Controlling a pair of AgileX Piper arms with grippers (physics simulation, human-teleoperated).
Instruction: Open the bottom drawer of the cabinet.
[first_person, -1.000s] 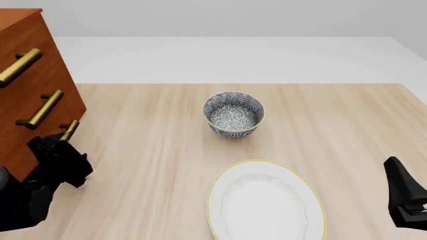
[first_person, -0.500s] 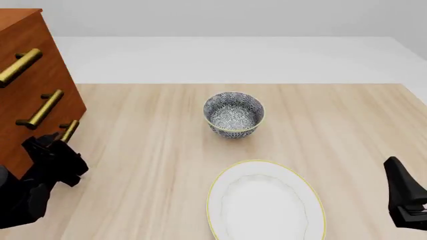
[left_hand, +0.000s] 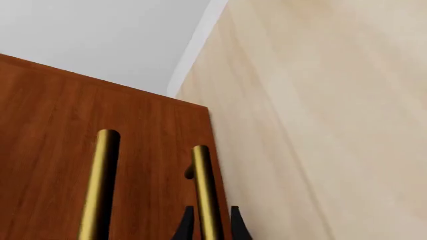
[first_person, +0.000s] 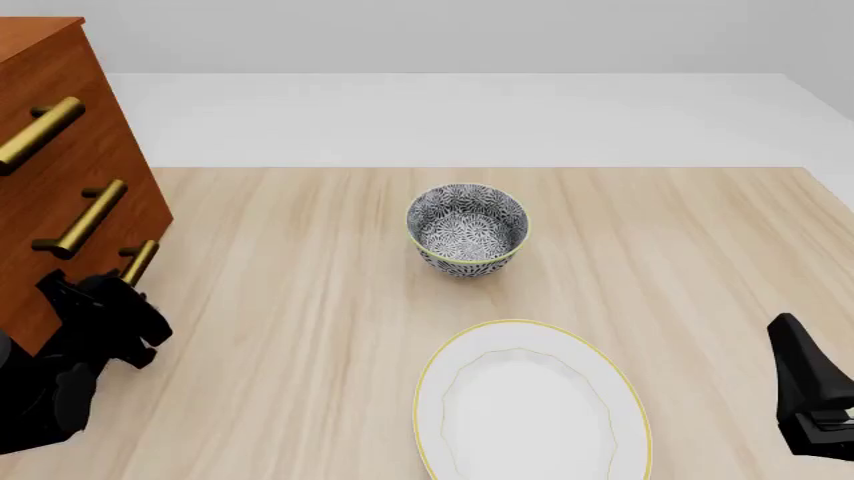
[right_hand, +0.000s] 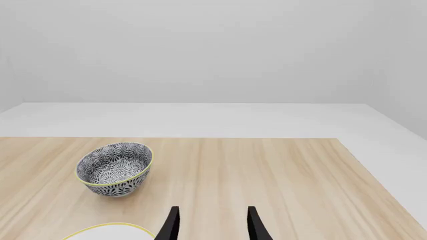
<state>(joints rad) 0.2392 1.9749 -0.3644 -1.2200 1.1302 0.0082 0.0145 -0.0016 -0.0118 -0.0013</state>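
The tall reddish-brown cabinet (first_person: 67, 150) stands at the table's far left, all three drawers closed. Its bottom drawer (first_person: 100, 262) carries the lowest brass bar handle (first_person: 138, 262). My left gripper (first_person: 123, 292) sits right at that handle. In the left wrist view the two black fingertips (left_hand: 187, 226) hug either side of the handle (left_hand: 203, 190), so my left gripper (left_hand: 210, 227) is shut on it. The middle drawer's handle (left_hand: 100, 185) runs alongside. My right gripper (first_person: 801, 390) rests at the near right edge, open (right_hand: 211, 225) and holding nothing.
A blue-patterned bowl (first_person: 467, 227) stands at the table's middle, also in the right wrist view (right_hand: 115, 170). A white oval plate (first_person: 531, 405) with a yellow rim lies nearer the front. The light wooden table (first_person: 694, 250) ends in white floor beyond.
My left arm has shifted left, closer to the cabinet's lowest handle. The drawers, bowl, plate and right arm have not moved.
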